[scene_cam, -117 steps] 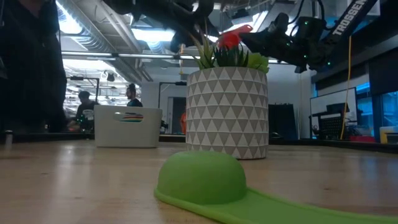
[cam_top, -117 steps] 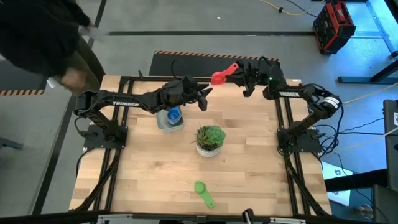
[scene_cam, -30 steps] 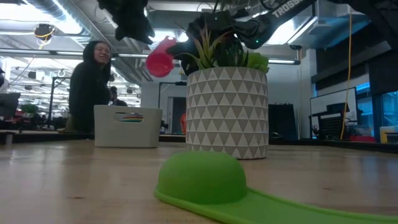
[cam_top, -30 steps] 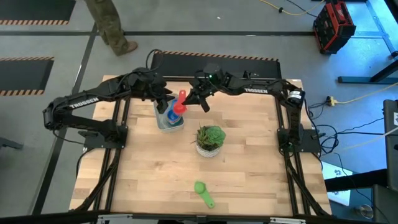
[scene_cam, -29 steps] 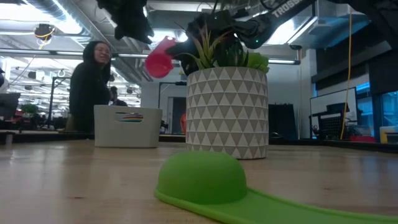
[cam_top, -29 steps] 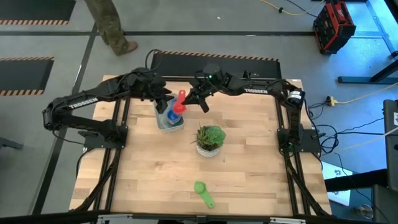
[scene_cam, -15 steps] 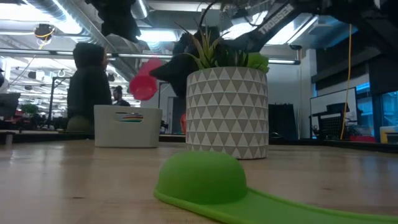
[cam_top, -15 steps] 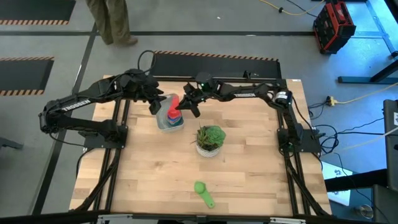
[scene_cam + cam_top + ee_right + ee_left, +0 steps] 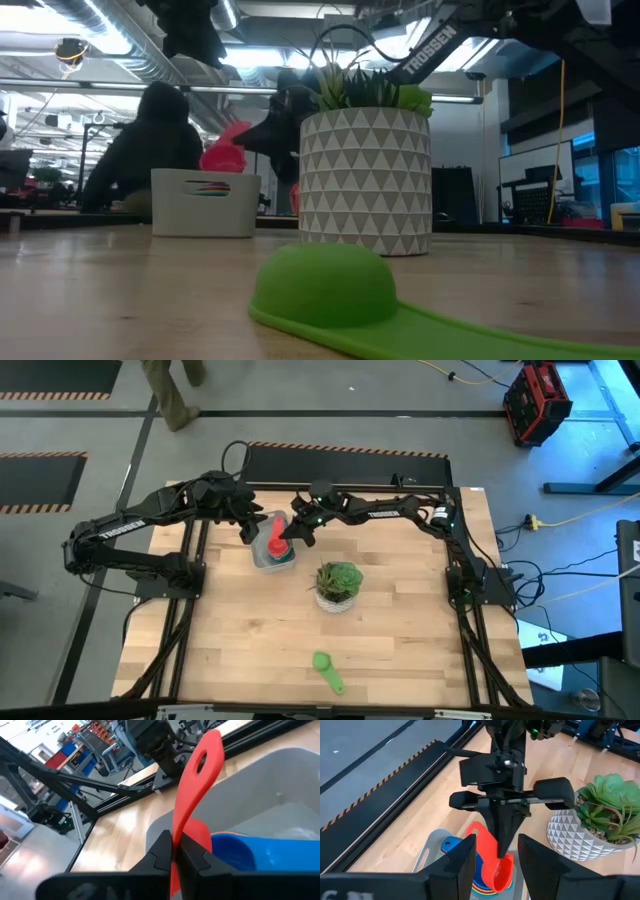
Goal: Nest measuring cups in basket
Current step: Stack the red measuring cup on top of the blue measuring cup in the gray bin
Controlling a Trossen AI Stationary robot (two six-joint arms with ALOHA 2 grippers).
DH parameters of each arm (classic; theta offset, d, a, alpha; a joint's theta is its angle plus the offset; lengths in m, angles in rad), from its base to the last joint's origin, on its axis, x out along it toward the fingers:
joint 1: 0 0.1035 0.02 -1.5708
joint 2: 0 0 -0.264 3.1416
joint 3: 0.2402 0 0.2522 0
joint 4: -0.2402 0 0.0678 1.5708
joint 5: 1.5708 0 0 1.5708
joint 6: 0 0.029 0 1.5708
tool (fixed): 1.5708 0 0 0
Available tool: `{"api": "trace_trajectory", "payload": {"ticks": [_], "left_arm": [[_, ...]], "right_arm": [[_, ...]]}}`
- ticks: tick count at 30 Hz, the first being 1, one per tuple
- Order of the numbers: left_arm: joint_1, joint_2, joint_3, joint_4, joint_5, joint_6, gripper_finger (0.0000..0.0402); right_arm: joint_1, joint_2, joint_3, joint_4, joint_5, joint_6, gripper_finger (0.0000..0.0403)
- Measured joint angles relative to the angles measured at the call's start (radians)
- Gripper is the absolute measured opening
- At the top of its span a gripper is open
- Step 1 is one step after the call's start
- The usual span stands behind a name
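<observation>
The red measuring cup (image 9: 277, 536) hangs over the grey-white basket (image 9: 262, 556) at the table's far middle. It shows in the low view (image 9: 224, 156) just above the basket's rim (image 9: 205, 178). My right gripper (image 9: 290, 533) is shut on it. A blue cup (image 9: 235, 851) and other nested cups lie in the basket. My left gripper (image 9: 250, 527) is open and empty just left of the basket; its fingers (image 9: 465, 857) stand part open, well above the red cup without touching it. A green cup (image 9: 327, 670) lies bowl down near the table's near edge. My right gripper pinches the red cup's flat handle (image 9: 176, 834) between its two fingers, close to where the handle joins the bowl. The fingers come slanting down from the table's right. The cup is tilted, its bowl (image 9: 503, 873) low over the blue cup and its holed handle end (image 9: 204, 755) pointing up and away.
A white triangle-patterned pot with a green plant (image 9: 338, 584) stands at the table's middle, right of and nearer than the basket. A person (image 9: 150, 140) moves in the room beyond the far edge. Bare wood lies on the near half around the green cup.
My right gripper has carried the red cup toward the table's left edge and down, from beside the basket to just above its rim, still shut on the handle. My left gripper has drawn a little toward the table's left.
</observation>
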Motion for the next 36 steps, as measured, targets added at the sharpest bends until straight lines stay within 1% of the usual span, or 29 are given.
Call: {"api": "trace_trajectory", "payload": {"ticks": [3, 11, 14, 18, 20, 36], "left_arm": [[0.000, 0.000, 0.000, 0.000, 0.000, 0.001, 0.0139], [0.000, 0.000, 0.000, 0.000, 0.000, 0.001, 0.0139], [0.000, 0.000, 0.000, 0.000, 0.000, 0.001, 0.0139], [0.000, 0.000, 0.000, 0.000, 0.000, 0.001, 0.0139], [0.000, 0.000, 0.000, 0.000, 0.000, 0.001, 0.0139], [0.000, 0.000, 0.000, 0.000, 0.000, 0.002, 0.0139]], "right_arm": [[-0.003, 0.000, 0.000, -0.016, 0.001, 0.019, 0.0012], [-0.002, 0.000, 0.000, -0.026, 0.001, -0.005, 0.0013], [-0.002, 0.000, 0.000, -0.031, 0.003, -0.006, 0.0021], [-0.002, 0.000, 0.000, -0.030, 0.045, -0.004, 0.0036], [-0.001, 0.000, 0.000, -0.029, 0.046, -0.006, 0.0038], [0.000, 0.000, 0.000, -0.030, 0.046, -0.007, 0.0042]]}}
